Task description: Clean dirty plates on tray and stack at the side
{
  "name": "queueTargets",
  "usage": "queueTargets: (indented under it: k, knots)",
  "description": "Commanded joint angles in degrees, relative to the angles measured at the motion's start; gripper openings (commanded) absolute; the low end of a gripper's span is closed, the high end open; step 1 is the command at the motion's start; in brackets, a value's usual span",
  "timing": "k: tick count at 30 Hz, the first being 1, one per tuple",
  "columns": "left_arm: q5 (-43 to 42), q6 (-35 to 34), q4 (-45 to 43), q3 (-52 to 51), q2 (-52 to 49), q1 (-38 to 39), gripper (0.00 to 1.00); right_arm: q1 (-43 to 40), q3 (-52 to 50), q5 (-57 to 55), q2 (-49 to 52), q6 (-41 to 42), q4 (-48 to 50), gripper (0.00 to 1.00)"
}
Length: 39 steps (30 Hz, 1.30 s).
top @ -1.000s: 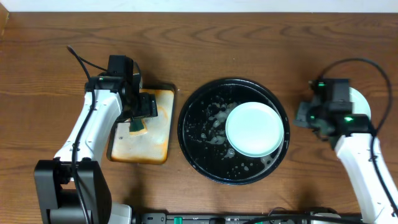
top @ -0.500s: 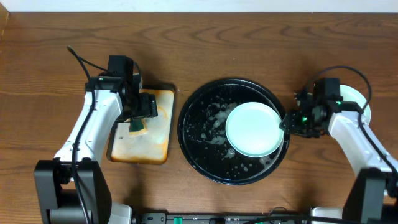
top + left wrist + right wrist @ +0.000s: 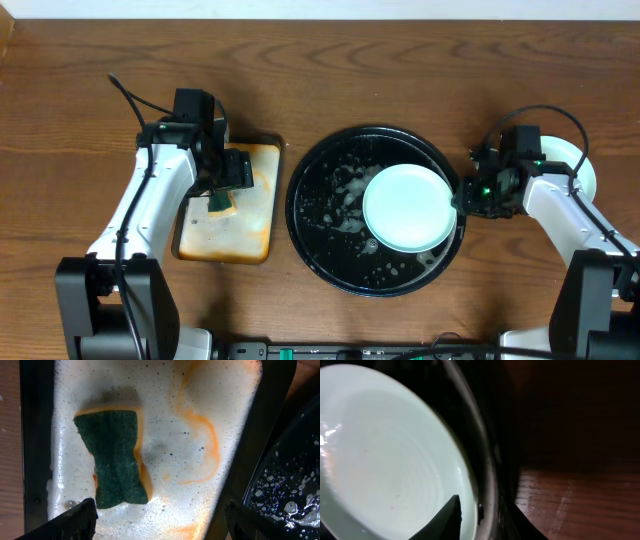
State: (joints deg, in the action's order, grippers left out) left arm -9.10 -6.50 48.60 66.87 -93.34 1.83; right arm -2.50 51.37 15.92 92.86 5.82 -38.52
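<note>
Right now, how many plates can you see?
2: one mint plate on the black tray, one pale plate far right, partly under the right arm; more may lie beneath.

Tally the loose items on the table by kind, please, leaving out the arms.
Plates: 2 showing, mint plate on the black tray, pale plate partly hidden at right.
Trays: 2, black tray, cream tray.
Sponge: 1.
Total: 5.
</note>
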Motion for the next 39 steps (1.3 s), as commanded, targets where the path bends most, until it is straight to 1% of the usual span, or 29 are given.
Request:
queueTargets:
  k: [1,5,10,14,19,23,25,26,28,32,36,39]
  knots:
    - [-0.35,0.68,0.11,-0.44,-0.63,0.00,0.83,0.39,-0.61,0.28,0.17,-0.17,0.44,0.24]
    - [-0.35,0.68,0.11,-0.44,-0.63,0.00,0.83,1.05,-0.94,0.85,0.17,-0.61,0.52,0.18]
    - [-0.35,0.70,0.11,-0.44,-0.63,0.00,0.83,2.62,-2.40,0.55,0.17,-0.55,2.29,0.17]
    - [-0.35,0.68,0.11,-0.44,-0.63,0.02,0.83,2.71,-3.13,0.52,0.17,0.13,3.69,0.19]
    - [-0.35,0.70,0.11,-0.44,-0.63,0.00,0.83,2.71,-4.13,0.37,0.17,0.15,5.33,0.17]
    - [-0.35,0.70,0.11,-0.44,-0.63,0.00,0.83,2.71,-5.53,0.42,0.17,0.85,6.62,0.12]
    - [-0.35,0.70,0.11,-0.44,-0.63,0.00,0.83,2.71,-5.64,0.42,0.17,0.94,6.71,0.03]
    - [-0.35,0.68,0.09,-0.44,-0.63,0.00,0.83,2.71,-5.62,0.42,0.15,0.94,7.08,0.01]
    - [-0.35,0.70,0.11,-0.44,-0.63,0.00,0.83,2.71,-5.40,0.42,-0.42,0.94,7.91,0.01]
    - [-0.35,0.68,0.11,-0.44,-0.63,0.00,0.83,2.71,-3.54,0.39,-4.33,0.94,8.17,0.01]
    - [-0.35,0.68,0.11,-0.44,-0.63,0.00,0.83,3.78,-1.31,0.13,-11.67,0.66,8.07,0.01]
    - [-0.35,0.68,0.11,-0.44,-0.63,0.00,0.83,6.51,-0.61,-3.67,-17.11,0.28,8.07,0.01]
